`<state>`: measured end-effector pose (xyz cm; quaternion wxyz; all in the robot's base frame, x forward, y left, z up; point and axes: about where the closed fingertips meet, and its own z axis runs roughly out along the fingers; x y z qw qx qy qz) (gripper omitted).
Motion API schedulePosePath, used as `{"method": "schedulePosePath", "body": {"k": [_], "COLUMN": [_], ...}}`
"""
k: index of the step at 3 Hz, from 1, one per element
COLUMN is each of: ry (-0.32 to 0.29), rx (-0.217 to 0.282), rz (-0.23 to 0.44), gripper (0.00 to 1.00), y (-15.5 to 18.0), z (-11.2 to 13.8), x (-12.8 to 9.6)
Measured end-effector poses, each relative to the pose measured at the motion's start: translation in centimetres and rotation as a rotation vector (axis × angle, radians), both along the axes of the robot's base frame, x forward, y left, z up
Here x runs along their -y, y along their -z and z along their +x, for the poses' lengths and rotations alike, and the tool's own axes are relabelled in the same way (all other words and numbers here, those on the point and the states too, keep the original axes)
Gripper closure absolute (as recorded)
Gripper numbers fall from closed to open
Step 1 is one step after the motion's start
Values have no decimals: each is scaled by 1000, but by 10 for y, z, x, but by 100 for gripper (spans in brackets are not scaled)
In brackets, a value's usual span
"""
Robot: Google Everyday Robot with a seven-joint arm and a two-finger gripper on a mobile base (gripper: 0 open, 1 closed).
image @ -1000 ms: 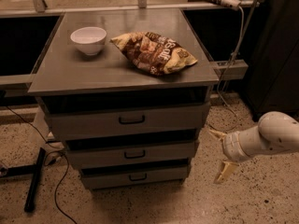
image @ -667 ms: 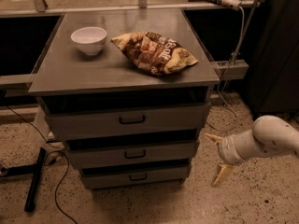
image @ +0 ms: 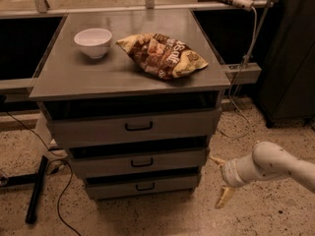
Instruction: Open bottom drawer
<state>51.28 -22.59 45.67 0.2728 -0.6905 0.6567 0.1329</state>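
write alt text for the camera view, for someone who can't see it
A robot arm's open gripper hangs low, just right of a grey three-drawer cabinet. It is near the bottom drawer but not touching the drawer's black handle. A white bowl and a crumpled chip bag sit on the cabinet top.

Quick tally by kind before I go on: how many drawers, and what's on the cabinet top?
drawers: 3 (top drawer, middle drawer, bottom drawer)
white bowl: 1
snack bag: 1
total: 5
The gripper is open, low, right of the bottom drawer, not touching.
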Motion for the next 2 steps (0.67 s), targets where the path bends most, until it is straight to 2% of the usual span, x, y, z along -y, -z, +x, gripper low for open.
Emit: {"method": "schedulePosePath", "body": {"k": [1,2], "ry": [-15,-32], "rx": [9,-5], "rz": [38,79], "gripper": [0,0], "y": [46,99], "z": [1,2], "x": [-3,-16]}}
